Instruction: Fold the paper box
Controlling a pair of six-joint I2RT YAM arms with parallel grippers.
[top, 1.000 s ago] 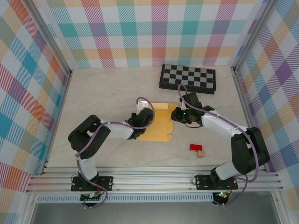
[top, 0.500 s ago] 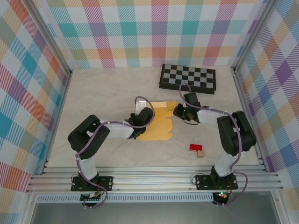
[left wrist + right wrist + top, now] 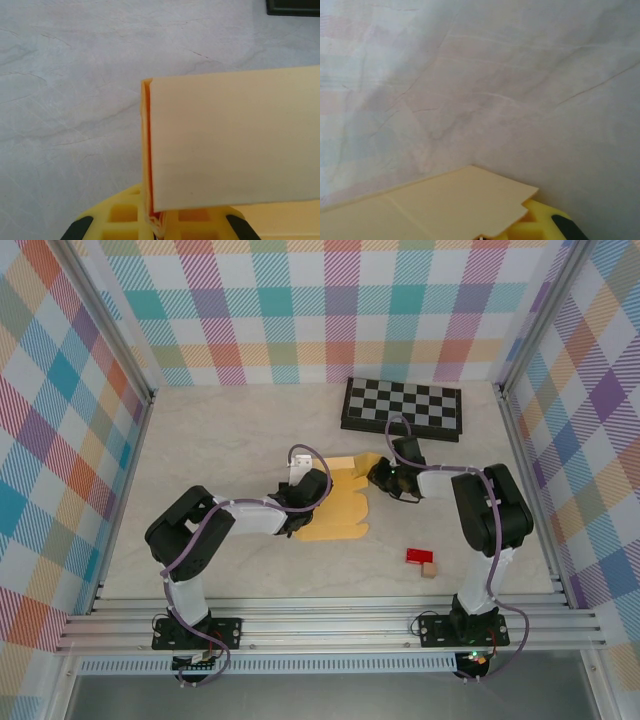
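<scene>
- The paper box [image 3: 338,508] is far from finished. It lies mostly flat as a cut sheet in the middle of the table [image 3: 220,440], between the two arms, and no walls stand yet.
- One flap [image 3: 371,464] at its far right corner is raised off the table beside the right gripper [image 3: 379,477]. I judge this to be an early fold, with the rest of the creasing and the closing left to do.
- The left gripper [image 3: 307,492] sits at the sheet's left edge. In the left wrist view its yellow fingers [image 3: 125,220] are closed tight on a doubled edge of the card, and a panel rises in front of the lens.
- In the right wrist view the flap lies across a yellow finger [image 3: 536,224] and reaches the middle of the jaws, so they seem to be pinching it; the second finger is hidden.
- The card is thin, smooth and matt, pale yellow outside and deeper orange inside the fold, with straight edges and a notched corner.
- The table is pale and veined like marble.
- A checkerboard [image 3: 403,407] lies beyond the sheet, and a red block [image 3: 418,556] and a tan block [image 3: 429,570] lie nearer, all apart from it.
</scene>
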